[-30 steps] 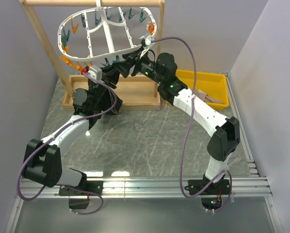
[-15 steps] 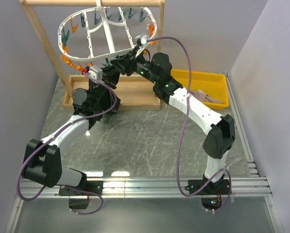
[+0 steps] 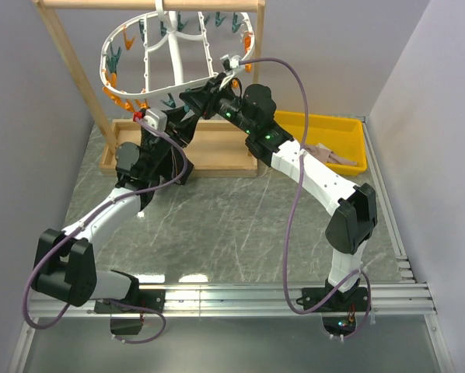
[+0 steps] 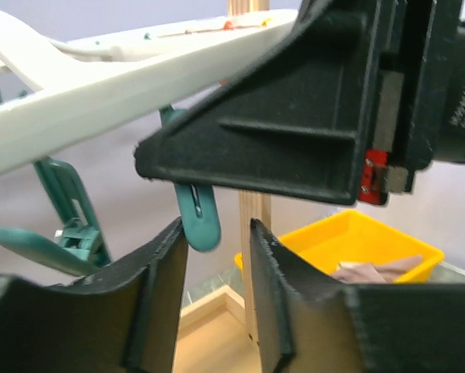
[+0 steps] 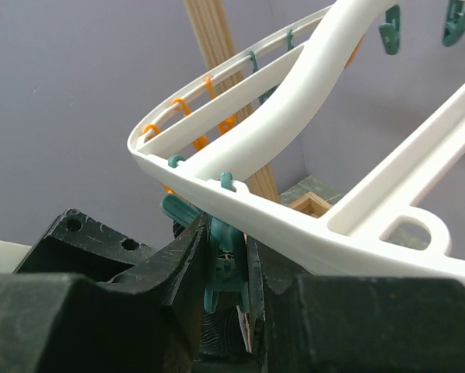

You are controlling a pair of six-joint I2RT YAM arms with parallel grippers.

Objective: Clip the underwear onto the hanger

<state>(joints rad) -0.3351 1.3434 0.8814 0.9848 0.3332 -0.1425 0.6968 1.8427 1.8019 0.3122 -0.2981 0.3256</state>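
The white oval hanger (image 3: pixel 174 81) hangs tilted from the wooden frame, with orange and teal pegs along its rim (image 5: pixel 295 233). My right gripper (image 3: pixel 189 99) is under the near rim. In the right wrist view its jaws (image 5: pixel 229 233) are shut on a teal peg (image 5: pixel 232 260). Just below that peg shows a strip of black ribbed cloth (image 5: pixel 226 339), the underwear. My left gripper (image 3: pixel 176 128) sits close below the right one. Its jaws (image 4: pixel 217 229) stand open with nothing between them, and a teal peg tip (image 4: pixel 197 217) hangs just above the gap.
The wooden frame (image 3: pixel 61 54) stands on a wooden base (image 3: pixel 217 151) at the back. A yellow bin (image 3: pixel 337 128) holding a pinkish-beige cloth (image 3: pixel 331 157) sits at the back right. Grey walls close in on both sides.
My right gripper has moved left under the rim and shut on the teal peg. The left gripper has opened. The hanger has swung.
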